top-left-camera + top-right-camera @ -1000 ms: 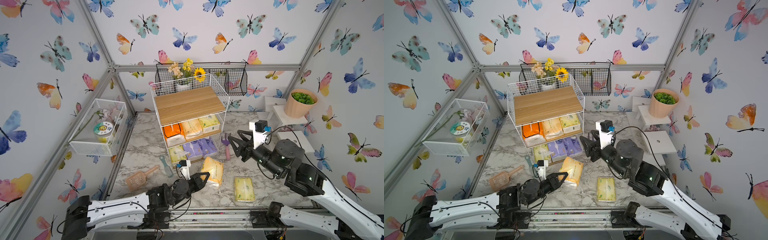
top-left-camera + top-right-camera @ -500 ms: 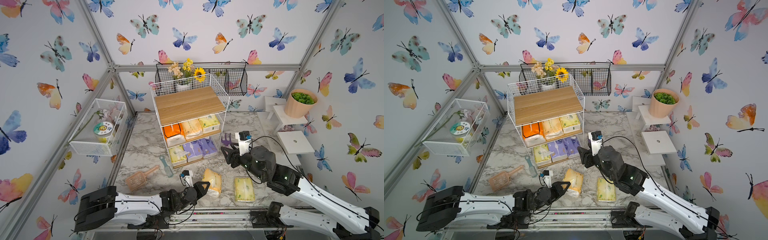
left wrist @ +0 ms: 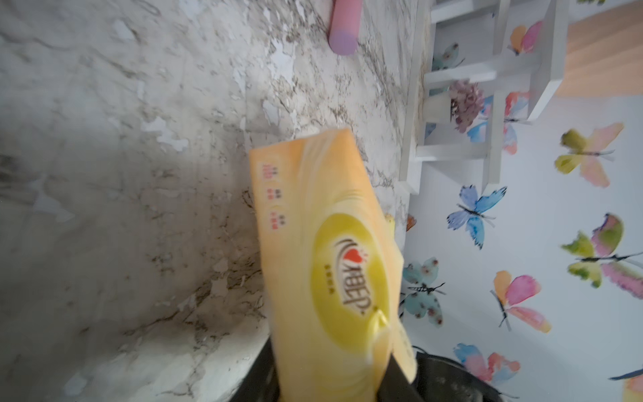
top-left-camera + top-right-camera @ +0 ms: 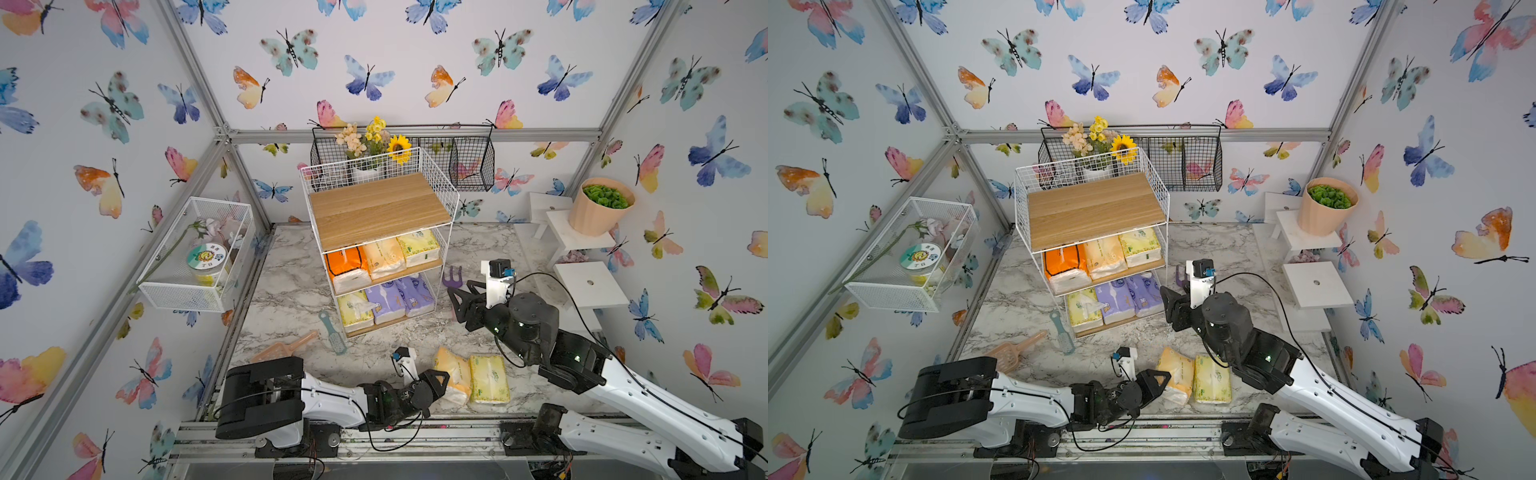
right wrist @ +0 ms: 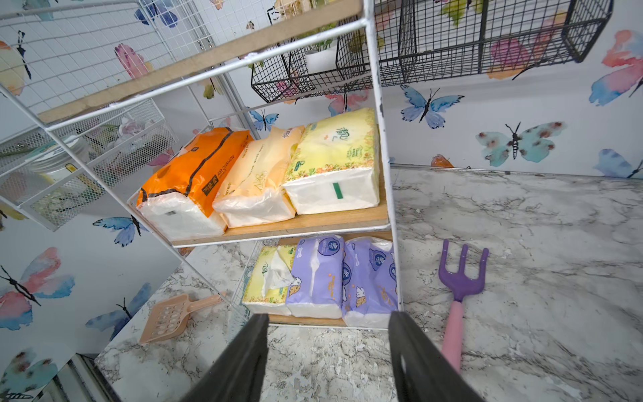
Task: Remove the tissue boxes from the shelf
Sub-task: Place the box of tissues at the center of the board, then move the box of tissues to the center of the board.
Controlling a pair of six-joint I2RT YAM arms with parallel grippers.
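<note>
Peach pack [image 4: 455,376] has come down beside the yellow-green pack [image 4: 489,379], left hand [image 4: 439,386] around it, grip unclear; right hand [image 5: 328,323] spread, empty.

Bright, even, diffuse light fills both top views, with only soft shadows beneath the boards of the shelf [image 4: 378,208]. The left wrist view is blurred, a peach tissue pack [image 3: 330,261] smeared and hazy. The right wrist view is crisp but stretched at its edges, the right gripper [image 5: 330,316] dark and soft-focused.

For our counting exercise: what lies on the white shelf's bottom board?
Three tissue packs lie side by side on the bottom board: one yellow-green pack and two purple packs. Whatever is behind them is hidden by the packs and the board above.
</note>
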